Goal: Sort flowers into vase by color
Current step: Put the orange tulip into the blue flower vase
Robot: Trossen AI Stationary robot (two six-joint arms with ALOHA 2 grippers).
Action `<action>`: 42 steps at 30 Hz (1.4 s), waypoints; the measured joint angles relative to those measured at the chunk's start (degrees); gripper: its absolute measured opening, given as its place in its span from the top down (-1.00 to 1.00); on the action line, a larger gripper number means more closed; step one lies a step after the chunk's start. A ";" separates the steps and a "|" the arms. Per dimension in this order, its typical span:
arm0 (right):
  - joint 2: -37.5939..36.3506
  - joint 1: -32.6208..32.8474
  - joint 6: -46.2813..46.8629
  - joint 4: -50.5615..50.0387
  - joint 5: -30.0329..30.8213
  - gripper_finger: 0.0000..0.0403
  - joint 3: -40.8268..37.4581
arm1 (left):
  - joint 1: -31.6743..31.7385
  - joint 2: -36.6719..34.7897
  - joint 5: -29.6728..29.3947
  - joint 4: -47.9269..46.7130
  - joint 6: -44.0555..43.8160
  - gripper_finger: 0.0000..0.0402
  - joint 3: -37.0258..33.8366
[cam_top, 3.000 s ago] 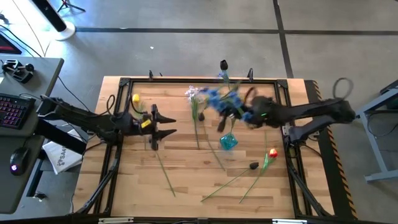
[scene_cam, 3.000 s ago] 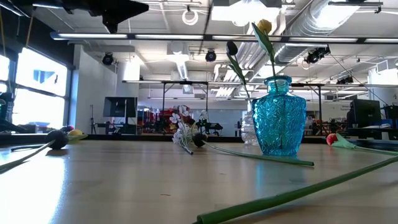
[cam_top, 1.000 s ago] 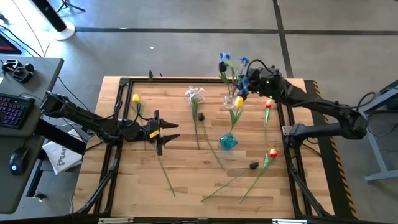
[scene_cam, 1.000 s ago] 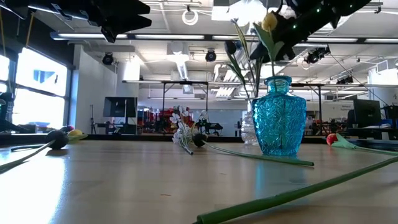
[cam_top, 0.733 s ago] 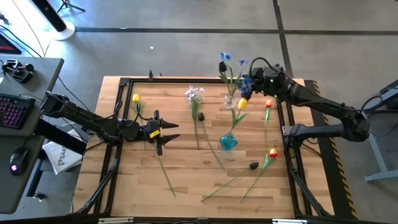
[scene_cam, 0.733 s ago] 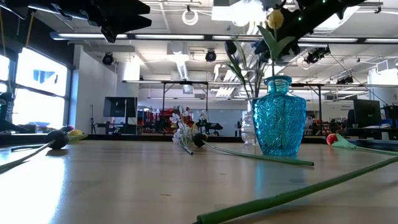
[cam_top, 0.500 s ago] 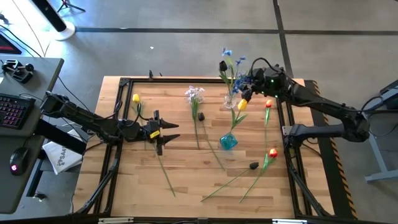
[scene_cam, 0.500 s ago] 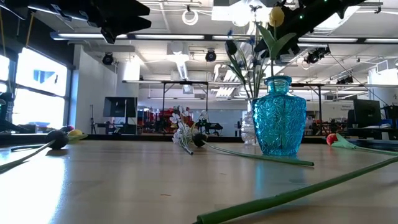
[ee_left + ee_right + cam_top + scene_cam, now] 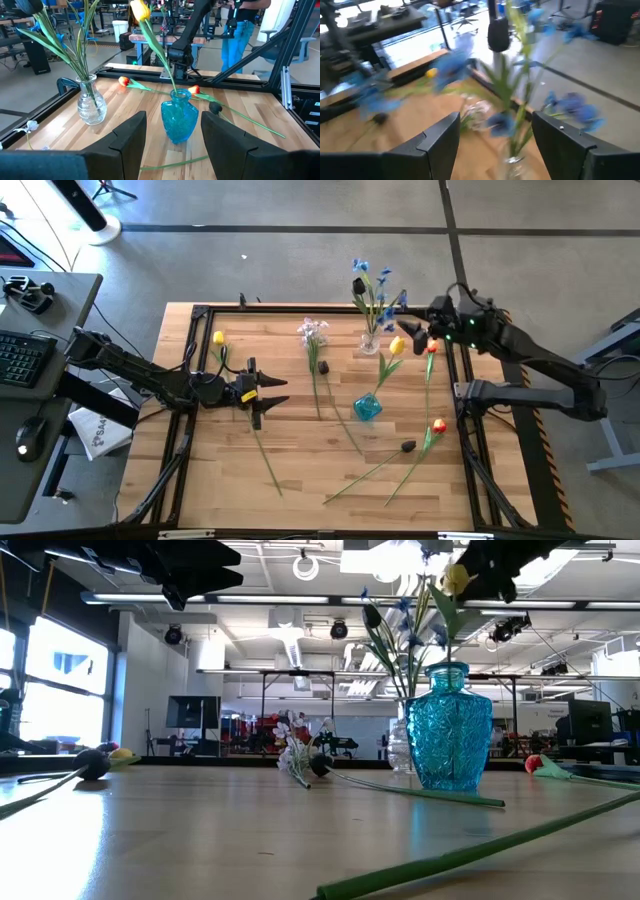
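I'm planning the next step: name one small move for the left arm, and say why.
Probably lower the open left gripper onto the thin green stem of the loose yellow-headed artificial flower that lies on the wooden table under it, then close. The blue cut-glass vase already holds a yellow flower, so this one likely belongs there.

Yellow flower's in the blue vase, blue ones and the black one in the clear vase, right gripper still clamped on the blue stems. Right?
Not the last part. The right gripper is open and off to the side of the clear vase, holding nothing; the high view shows it. The rest stands: the yellow flower sits in the blue vase, the blue flowers and the black one in the clear vase.
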 joint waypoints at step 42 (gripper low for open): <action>23.90 56.75 74.72 -40.61 22.74 -0.21 -3.12 | -1.66 0.02 0.02 -1.32 -1.40 0.12 0.00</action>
